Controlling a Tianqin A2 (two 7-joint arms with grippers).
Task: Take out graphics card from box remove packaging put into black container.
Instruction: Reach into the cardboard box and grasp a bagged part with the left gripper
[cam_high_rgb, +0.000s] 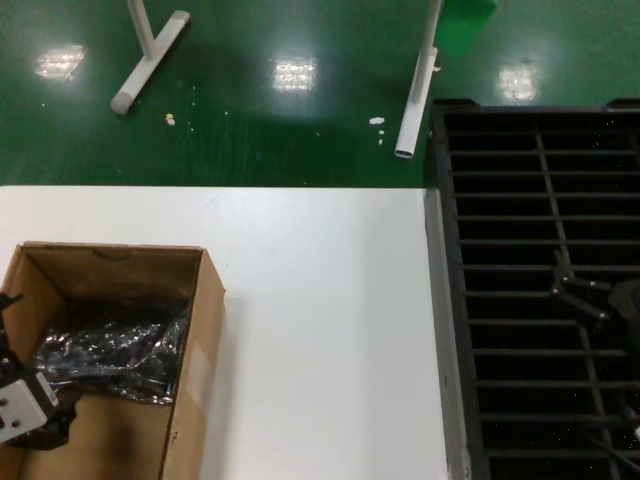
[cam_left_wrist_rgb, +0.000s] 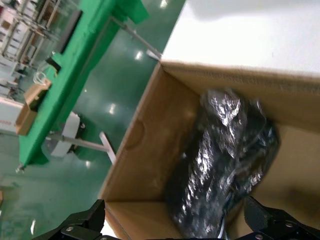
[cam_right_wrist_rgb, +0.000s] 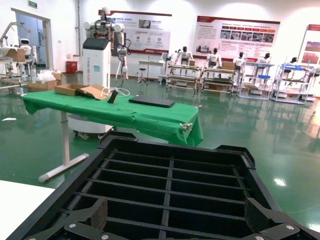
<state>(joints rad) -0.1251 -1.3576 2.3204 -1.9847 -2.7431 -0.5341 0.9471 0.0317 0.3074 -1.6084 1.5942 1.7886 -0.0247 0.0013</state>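
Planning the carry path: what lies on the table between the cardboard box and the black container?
Nothing: in the head view, the white table is bare between the box and the black container.

Box on counter, near-left corner. Bag inside box. Left claw above box. Crate right of counter; right claw over crate.

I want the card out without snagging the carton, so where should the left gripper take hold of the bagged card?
Come straight down from above into the open box. Grip the packaging across its narrow width near the middle, where it bulges highest. It lies flat on the floor, so the walls block any sideways approach. The left gripper hovers open over it.
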